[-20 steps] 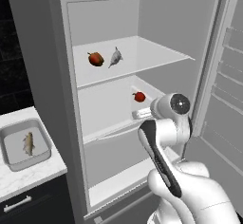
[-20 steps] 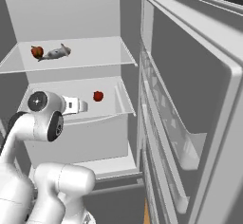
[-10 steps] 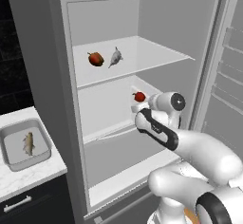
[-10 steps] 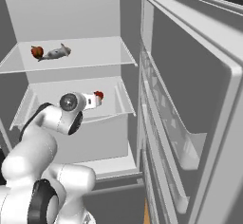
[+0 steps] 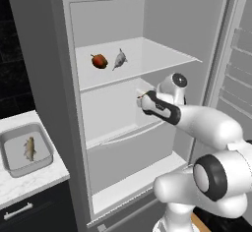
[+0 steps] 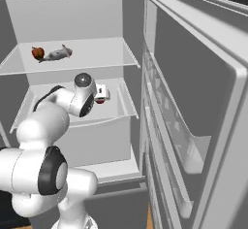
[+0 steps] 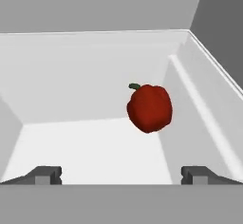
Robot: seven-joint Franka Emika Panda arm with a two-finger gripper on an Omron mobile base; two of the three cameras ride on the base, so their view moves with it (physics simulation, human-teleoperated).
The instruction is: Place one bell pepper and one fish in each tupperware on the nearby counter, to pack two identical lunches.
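A red bell pepper (image 7: 149, 107) with a green stem lies on the fridge's middle shelf, just ahead of my gripper (image 7: 122, 175) and a little to its right. The gripper is open with nothing between its fingertips (image 7: 45, 174). From the right base view my gripper (image 6: 102, 93) reaches into that shelf, with a sliver of the pepper (image 6: 99, 101) showing under it. On the upper shelf lie another bell pepper (image 5: 99, 60) and a grey fish (image 5: 119, 59). A grey tupperware (image 5: 44, 140) on the white counter (image 5: 29, 184) at lower left holds a fish (image 5: 30, 148).
The fridge's open door (image 6: 193, 106) with its racks stands close on the right. The shelf's side wall (image 7: 199, 109) rises just right of the pepper. Dark cabinets with a silver handle (image 5: 17, 211) sit under the counter.
My arm has stretched forward into the middle shelf, bringing the open gripper up to the pepper, which the hand now mostly covers in the left base view. The cameras have not moved.
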